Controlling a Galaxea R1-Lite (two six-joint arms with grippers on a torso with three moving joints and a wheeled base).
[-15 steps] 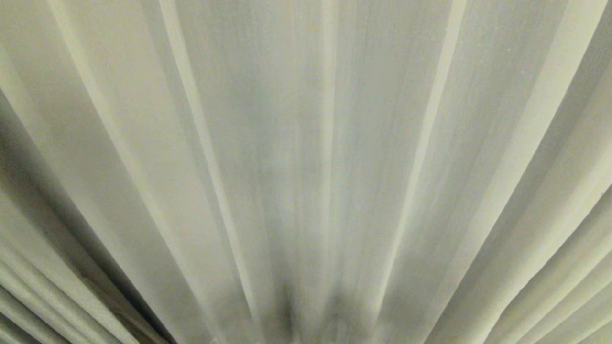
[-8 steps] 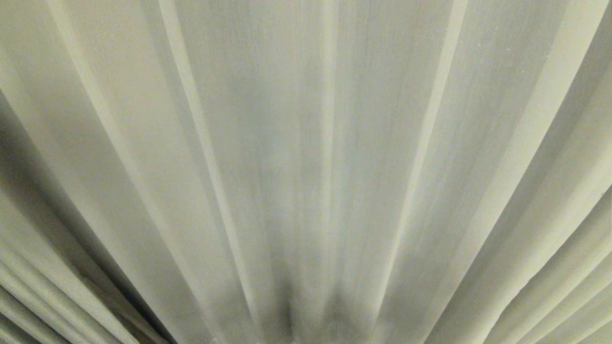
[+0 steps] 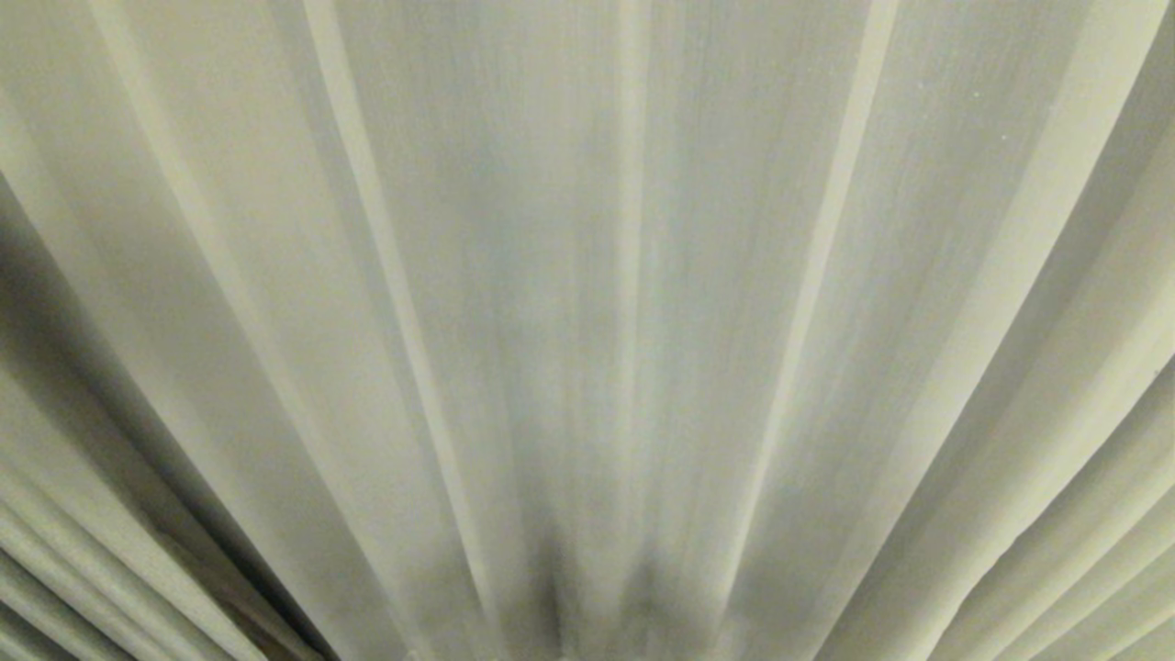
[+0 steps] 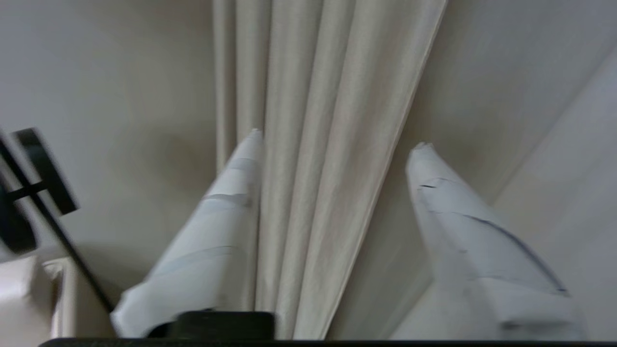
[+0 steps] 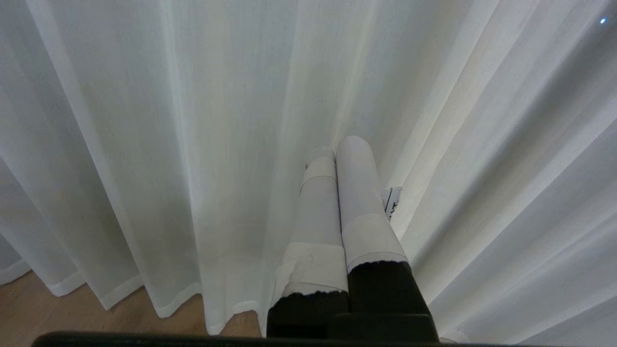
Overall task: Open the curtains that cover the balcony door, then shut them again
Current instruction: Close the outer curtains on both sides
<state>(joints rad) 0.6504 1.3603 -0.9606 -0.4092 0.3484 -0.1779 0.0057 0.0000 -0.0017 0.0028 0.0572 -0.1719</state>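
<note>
The curtains fill the whole head view as cream pleated fabric; neither arm shows there. In the left wrist view a gathered bunch of curtain folds runs between the white-wrapped fingers of my left gripper. That gripper is open, with one finger against the folds and the other well apart from the hemmed edge. My right gripper is shut and empty, its tips close to the sheer white curtain near the floor. The balcony door is hidden.
A plain pale wall lies behind the gathered folds. A black bar-shaped fixture stands beside it above a cream object. Wooden floor shows under the sheer hem. A small white label hangs on the fabric by the right fingers.
</note>
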